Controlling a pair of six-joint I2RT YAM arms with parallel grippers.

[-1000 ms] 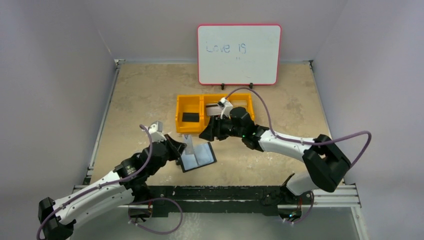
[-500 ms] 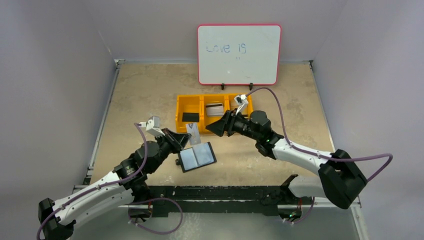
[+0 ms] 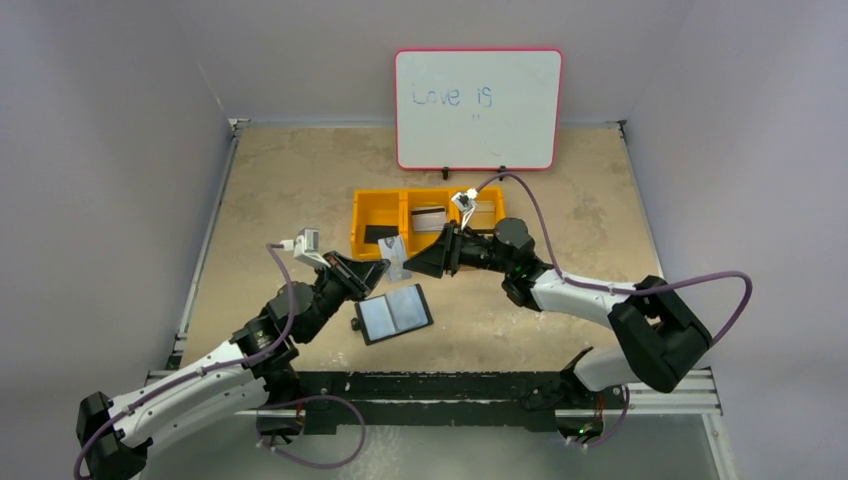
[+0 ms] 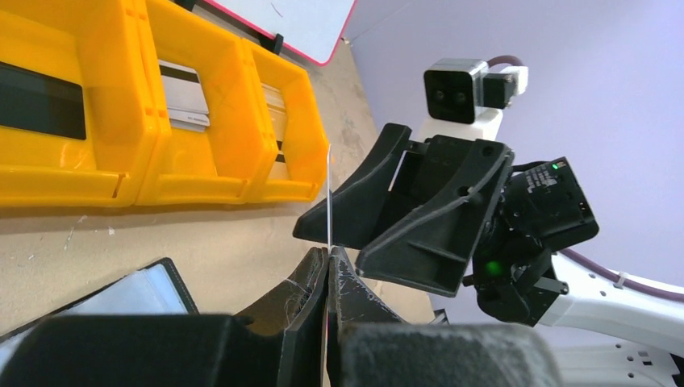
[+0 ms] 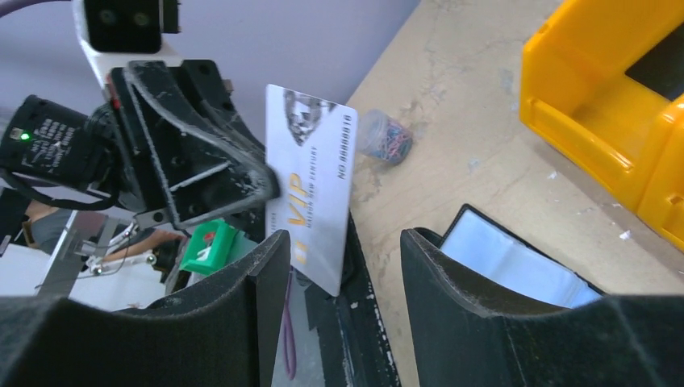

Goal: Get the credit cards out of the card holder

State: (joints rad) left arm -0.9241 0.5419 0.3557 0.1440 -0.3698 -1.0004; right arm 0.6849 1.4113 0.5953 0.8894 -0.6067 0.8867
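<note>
Card holder (image 3: 395, 312): black bifold, lying opened flat on the table (image 3: 300, 180) with its pale clear pockets facing up, just in front of the yellow tray (image 3: 357, 238) and between the two arms; seen also at the lower right of the right wrist view (image 5: 516, 258). Credit card (image 3: 395, 255): one pale card lifted clear of the holder, standing upright in the air above the strip of table between holder and tray; printed face with "VIP" lettering turned toward the right wrist camera (image 5: 310, 193); edge-on as a thin line in the left wrist view (image 4: 329, 193). Left gripper (image 3: 375, 268): clamped tight on one edge of that card, fingers pressed together on it (image 4: 328, 266). Right gripper (image 3: 410, 266): jaws parted, holding nothing, pointed at the card from the opposite side; the card's lower part shows in the gap between its fingers (image 5: 343, 242), contact not discernible. Yellow tray: three compartments; the left holds a flat black rectangle (image 3: 380, 234); the middle holds a pale striped card (image 3: 428, 217); the right holds another card (image 3: 488, 213), partly hidden by the right wrist. Whiteboard (image 3: 478, 108): pink-rimmed, upright behind the tray, handwritten "Love is". Small clear container (image 5: 385, 135): coloured bits inside, resting on the table.
</note>
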